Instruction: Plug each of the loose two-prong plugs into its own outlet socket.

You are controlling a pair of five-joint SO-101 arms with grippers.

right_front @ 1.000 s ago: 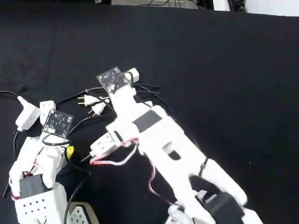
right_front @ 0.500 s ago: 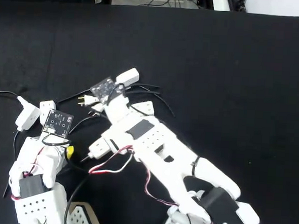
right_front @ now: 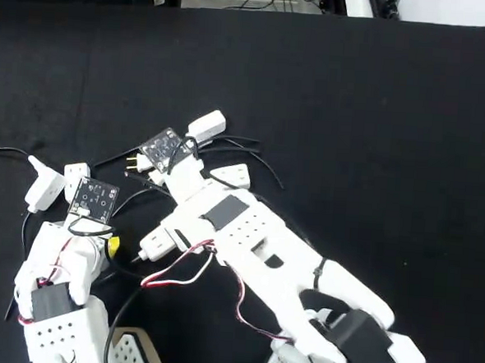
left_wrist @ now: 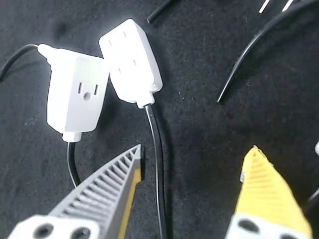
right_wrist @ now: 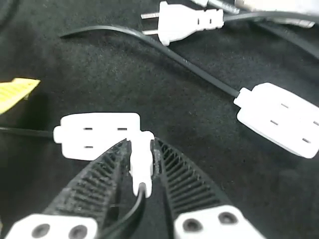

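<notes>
My right gripper [right_wrist: 141,144] is shut on a white two-prong plug [right_wrist: 141,162]. The plug's front end presses against the side of a white outlet block [right_wrist: 94,135], and its prongs are hidden. A loose plug [right_wrist: 187,21] with bare prongs lies farther off, and a second outlet block [right_wrist: 281,117] sits on its black cord. In the high view the right arm [right_front: 224,217] stretches to the left-centre cluster, beside a loose plug [right_front: 137,162]. My left gripper [left_wrist: 194,154] is open above two more outlet blocks: a grounded one [left_wrist: 77,97] and a two-slot one [left_wrist: 130,59].
Black cords [right_front: 252,153] loop across the black table [right_front: 378,116] around the white outlet blocks [right_front: 206,123] [right_front: 230,174]. The left arm [right_front: 64,269] stands at the near left, beside two blocks [right_front: 44,187]. A yellow tip [right_wrist: 17,88] shows in the right wrist view.
The right arm's wrist has swung left and slightly nearer, uncovering the outlet block at the back of the cluster. The left arm has kept still.
</notes>
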